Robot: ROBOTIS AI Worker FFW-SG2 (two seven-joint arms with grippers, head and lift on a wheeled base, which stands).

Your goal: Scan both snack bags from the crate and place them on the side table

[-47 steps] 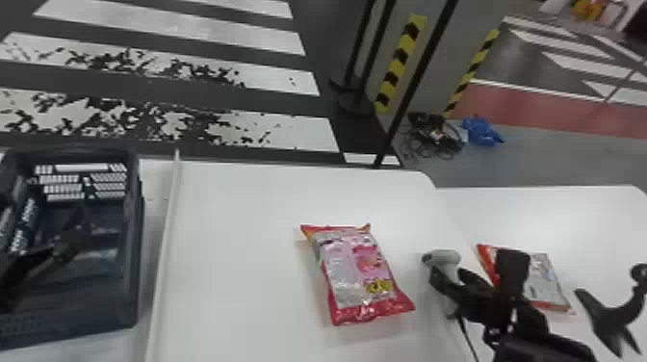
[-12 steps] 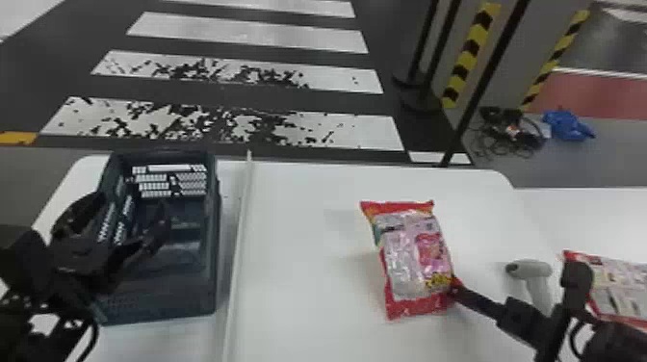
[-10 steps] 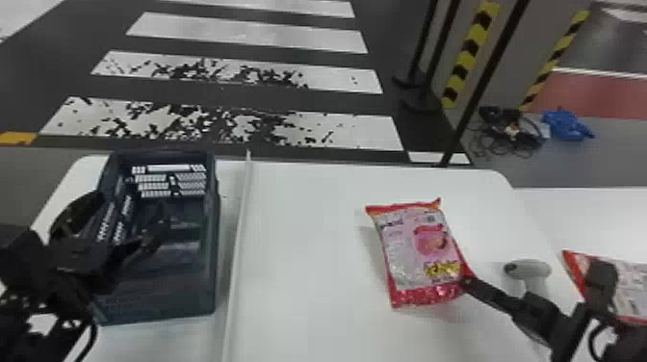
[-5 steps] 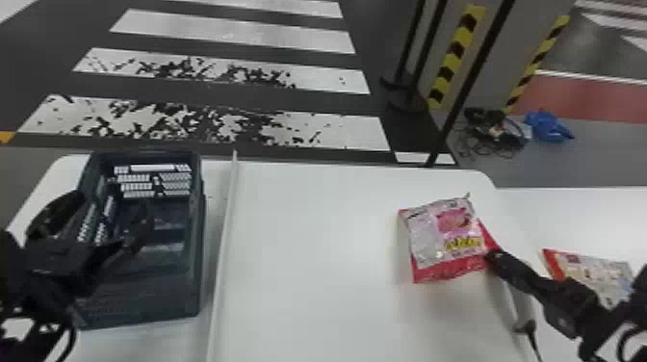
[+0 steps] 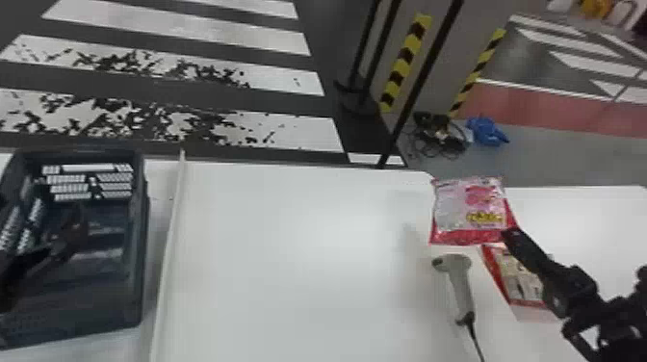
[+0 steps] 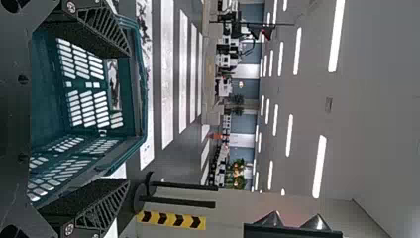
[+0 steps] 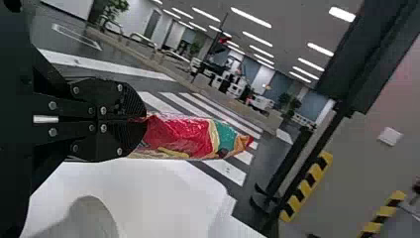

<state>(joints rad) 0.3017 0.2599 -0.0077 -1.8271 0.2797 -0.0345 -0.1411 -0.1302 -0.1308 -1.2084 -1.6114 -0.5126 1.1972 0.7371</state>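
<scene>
Blue bundle (image 5: 486, 131) beside dark cables (image 5: 435, 129).

No text, label, number or sign is legible.

The crate (image 5: 96, 313) stands at the left, across a raised strip (image 5: 172, 231) from the table's (image 5: 289, 240) middle. The barcode scanner (image 5: 459, 284) lies near the table's right edge. One snack bag (image 5: 469, 207) is in the right gripper (image 5: 510, 236), beyond the scanner. The other snack bag (image 5: 517, 277) lies right of the scanner, on the side table (image 5: 587, 226). Cables (image 5: 438, 137) lie on the floor behind.
</scene>
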